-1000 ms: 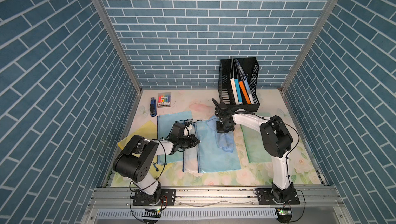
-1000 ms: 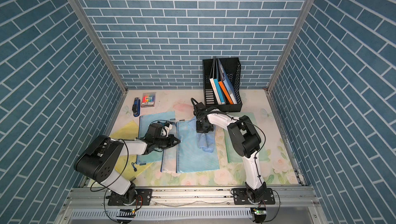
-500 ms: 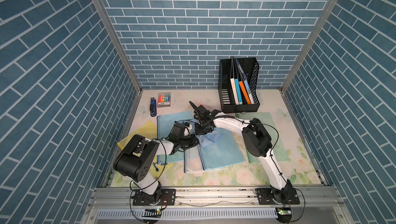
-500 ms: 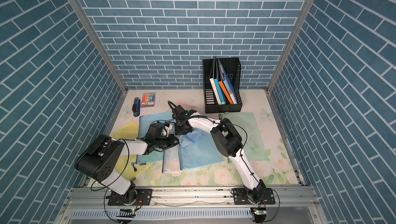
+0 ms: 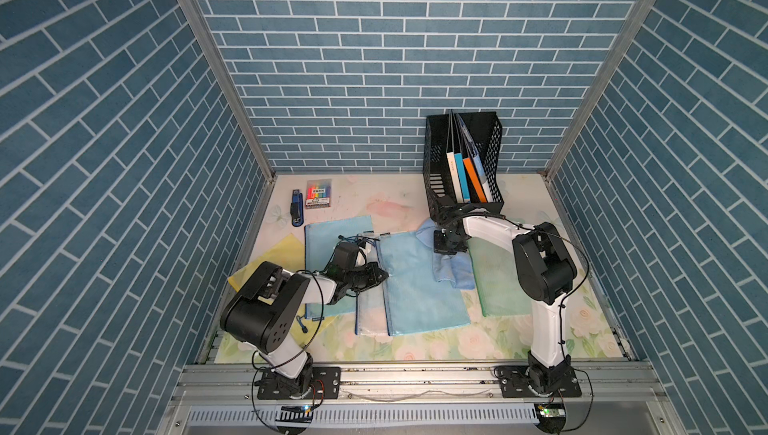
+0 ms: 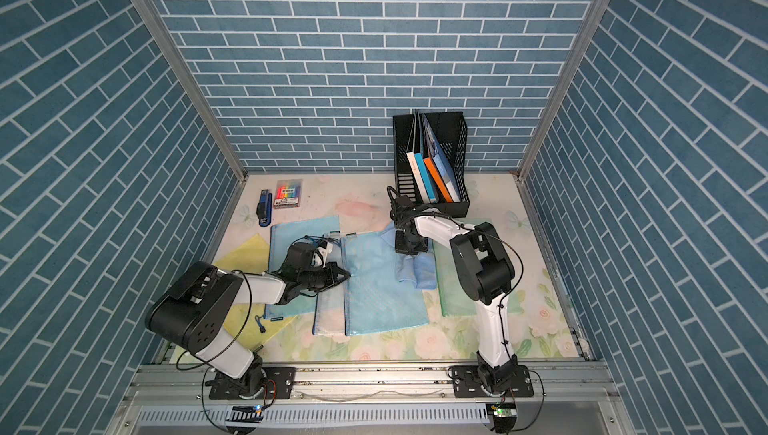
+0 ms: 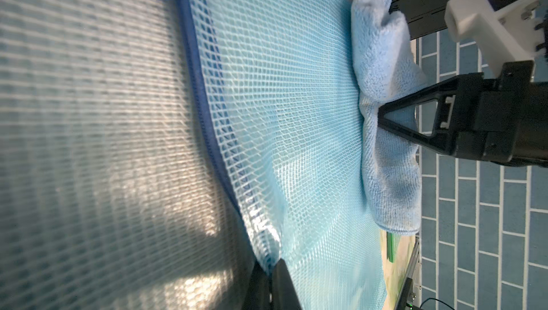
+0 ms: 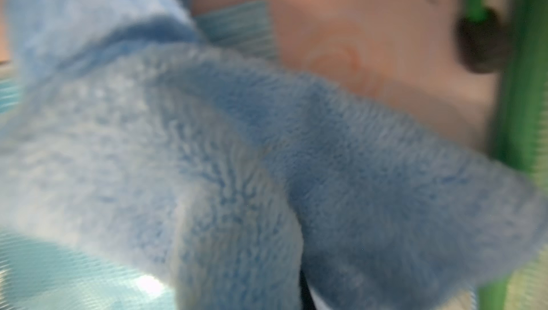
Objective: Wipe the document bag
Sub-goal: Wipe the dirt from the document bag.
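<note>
Both top views: blue document bag (image 5: 419, 287) flat in front of file rack (image 5: 461, 162); R gripper (image 5: 448, 251) just by rack, closed on cloth (image 5: 455, 275) at bag's rack-side corner. L wrist: L gripper (image 7: 268, 270) jaws pinched tight on bag edge. R wrist: blurred cloth (image 8: 267, 175) fills frame, jaws hidden

Both top views bright, evenly lit from overhead, sharp, straight lines bending toward frame edges, left wrist view crisp on document bag (image 7: 281, 116), nearer mesh pouch (image 7: 89, 145) blurred with glare patches, right wrist view soft, cloth (image 8: 237, 160) out of focus.
</note>
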`<state>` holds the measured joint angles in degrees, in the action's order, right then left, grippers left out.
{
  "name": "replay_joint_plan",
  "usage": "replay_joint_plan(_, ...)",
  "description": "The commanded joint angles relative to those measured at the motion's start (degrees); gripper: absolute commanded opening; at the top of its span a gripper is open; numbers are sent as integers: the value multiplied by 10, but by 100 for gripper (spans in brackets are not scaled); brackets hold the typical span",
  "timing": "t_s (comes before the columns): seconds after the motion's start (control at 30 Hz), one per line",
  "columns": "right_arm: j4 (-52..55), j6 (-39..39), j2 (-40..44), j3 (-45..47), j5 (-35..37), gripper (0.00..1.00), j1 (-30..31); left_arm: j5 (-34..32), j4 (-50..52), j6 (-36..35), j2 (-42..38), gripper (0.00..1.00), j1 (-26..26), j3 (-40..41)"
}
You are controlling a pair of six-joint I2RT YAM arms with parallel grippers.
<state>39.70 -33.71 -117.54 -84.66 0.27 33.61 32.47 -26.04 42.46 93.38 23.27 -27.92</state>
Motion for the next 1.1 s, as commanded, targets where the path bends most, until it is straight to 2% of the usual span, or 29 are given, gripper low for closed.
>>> replay_joint_plan(0.0,25,13,3,-1,9,0,12,-1,12,-17,13,3,2,-12)
replay_joint_plan(0.1,14,9,-12,-28,-10,0,46,0,16,-20,15,3,2,-12)
replay_joint_plan(0.33,46,19,-77,-161,-70,0,161,2,21,-22,22,3,2,-34)
replay_joint_plan(0.53,30,-4,-110,-167,-102,0,194,-1,24,-24,22,3,1,-36)
replay_joint_plan(0.7,37,-1,-70,-112,-57,0,174,-1,24,-23,20,3,2,-34)
replay_joint_plan(0.93,29,11,49,32,-2,0,52,-4,17,-22,9,3,1,-22)
replay_joint_plan(1.07,48,30,59,50,19,0,17,-3,11,-18,12,3,1,-20)
